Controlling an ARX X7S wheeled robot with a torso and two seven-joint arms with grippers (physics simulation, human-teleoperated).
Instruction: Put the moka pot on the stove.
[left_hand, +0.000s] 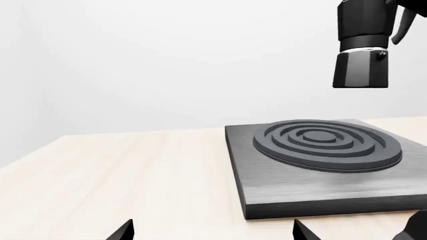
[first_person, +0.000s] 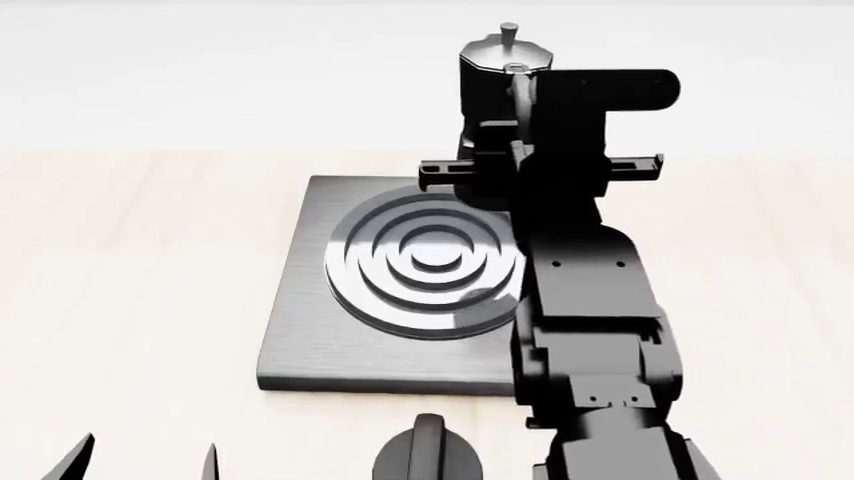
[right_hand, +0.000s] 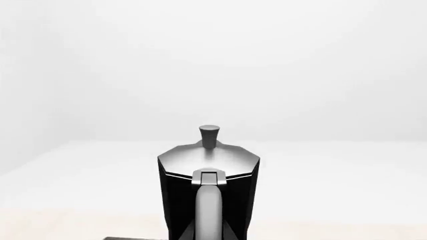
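Left gripper (first_person: 140, 460): two dark fingertips at the near left edge of the pale wooden table (first_person: 134, 300), standing apart with nothing between them; it sits low and well clear of the work, presumably parked so the other arm has room. Stove (first_person: 300, 330): flat square grey metal slab with rounded corners, its raised round burner (first_person: 424, 262) of concentric rings bare and unoccupied, lying flat mid-table as the waiting target. Short black round knob with a raised ridge (first_person: 430, 455): just near of the stove's front edge, untouched. Moka pot (first_person: 497, 85): tall glossy black faceted pot, silvery lid and small knob, upright and lifted in the air above the far right part of the stove, its base well off the burner; kept vertical, probably so it lands flat. Right gripper (first_person: 514, 165): black, at the end of the reaching arm, apparently clamped on the pot's slim handle side, though the fingers themselves are hidden. Pot not yet lowered.
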